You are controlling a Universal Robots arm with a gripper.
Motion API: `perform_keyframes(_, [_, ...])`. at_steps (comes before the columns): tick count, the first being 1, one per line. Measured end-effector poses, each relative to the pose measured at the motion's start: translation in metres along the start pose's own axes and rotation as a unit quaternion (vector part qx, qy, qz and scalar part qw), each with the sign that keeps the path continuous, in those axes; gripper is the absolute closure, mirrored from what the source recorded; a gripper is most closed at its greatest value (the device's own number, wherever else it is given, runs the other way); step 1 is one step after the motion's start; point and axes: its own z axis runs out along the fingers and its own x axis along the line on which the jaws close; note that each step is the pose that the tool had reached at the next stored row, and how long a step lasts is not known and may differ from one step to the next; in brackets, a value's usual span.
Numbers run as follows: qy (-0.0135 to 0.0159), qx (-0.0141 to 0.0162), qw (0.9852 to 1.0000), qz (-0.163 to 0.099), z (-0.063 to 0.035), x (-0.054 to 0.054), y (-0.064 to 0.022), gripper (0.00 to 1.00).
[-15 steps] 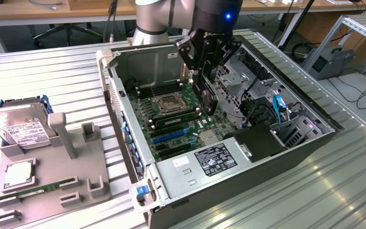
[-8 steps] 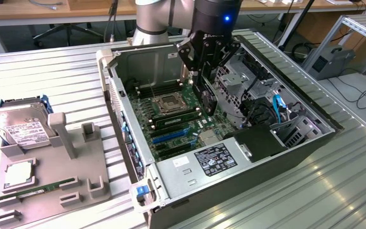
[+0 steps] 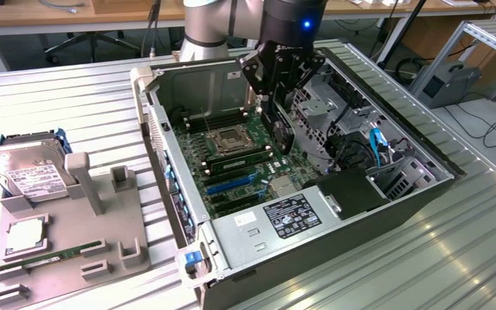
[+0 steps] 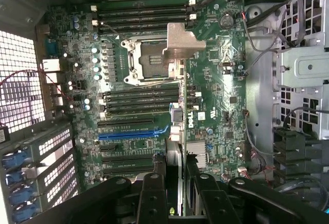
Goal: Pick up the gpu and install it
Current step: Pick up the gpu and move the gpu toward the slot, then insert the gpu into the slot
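Exterior view shows the gripper hanging over the middle of the open computer case. Its fingers stand narrow and are closed on the gpu. The card hangs upright, with a long edge down, above the green motherboard, between the processor socket and the metal drive cages. The gpu looks like a thin dark plate here. Its lower edge melts into the dark parts behind it, so I cannot tell if it touches the board. The upper part of the arm is cut off by the frame. The case lies on a table of ribbed aluminium. Near the table's edge on the exterior view's left stands a grey plastic holder, cut off at its near end. It carries a silver hard drive with blue tabs, a square chip and a narrow green RAM stick. In the wrist view the gpu is seen from its edge, as a pale thin strip between two black fingers of the gripper, and its fan is hidden. This view gives the board details that are small in the other view: black memory slots, one blue slot and a finned silver heatsink.
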Motion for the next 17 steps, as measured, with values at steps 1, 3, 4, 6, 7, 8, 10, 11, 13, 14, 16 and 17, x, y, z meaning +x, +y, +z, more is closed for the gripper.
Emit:
perform_keyframes(1, [0.0, 0.0, 1.0, 0.0, 0.0, 0.0, 0.0, 0.74])
perform_keyframes(3, [0.0, 0.0, 1.0, 0.0, 0.0, 0.0, 0.0, 0.74])
perform_keyframes(4, [0.0, 0.0, 1.0, 0.0, 0.0, 0.0, 0.0, 0.74])
perform_keyframes(6, [0.0, 0.0, 1.0, 0.0, 0.0, 0.0, 0.0, 0.74])
perform_keyframes(7, [0.0, 0.0, 1.0, 0.0, 0.0, 0.0, 0.0, 0.74])
perform_keyframes(8, [0.0, 0.0, 1.0, 0.0, 0.0, 0.0, 0.0, 0.74])
perform_keyframes(10, [0.0, 0.0, 1.0, 0.0, 0.0, 0.0, 0.0, 0.74])
perform_keyframes(11, [0.0, 0.0, 1.0, 0.0, 0.0, 0.0, 0.0, 0.74])
perform_keyframes(13, [-0.0001, -0.0001, 1.0, -0.002, 0.0, 0.0, 0.0, 0.74])
perform_keyframes(14, [-0.0004, -0.0002, 1.0, -0.007, 0.0, 0.0, 0.0, 0.74])
perform_keyframes(16, [-0.0007, -0.0004, 0.9999, -0.012, 0.0, 0.0, 0.0, 0.74])
perform_keyframes(17, [-0.0008, -0.0005, 0.9999, -0.015, 0.0, 0.0, 0.0, 0.74])
